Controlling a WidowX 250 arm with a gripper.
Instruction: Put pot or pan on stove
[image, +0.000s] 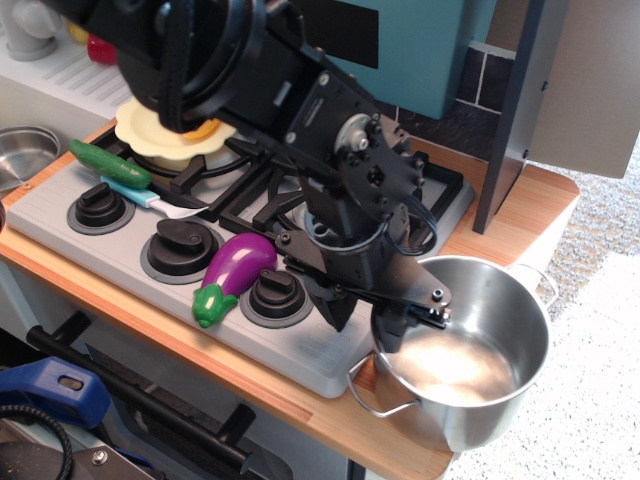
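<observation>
The shiny steel pot stands on the wooden counter just right of the stove's front right corner, its two wire loop handles showing. The light grey stove has black grates and three black knobs along its front. My black gripper reaches down over the pot's left rim. One finger is inside the pot and the other is at the outside wall, closed on the rim. The arm hides much of the right burner.
A purple eggplant lies between the middle and right knobs. A pale yellow plate, a green cucumber and a blue-handled utensil lie on the left burner side. A steel bowl is far left. A grey upright panel stands behind the pot.
</observation>
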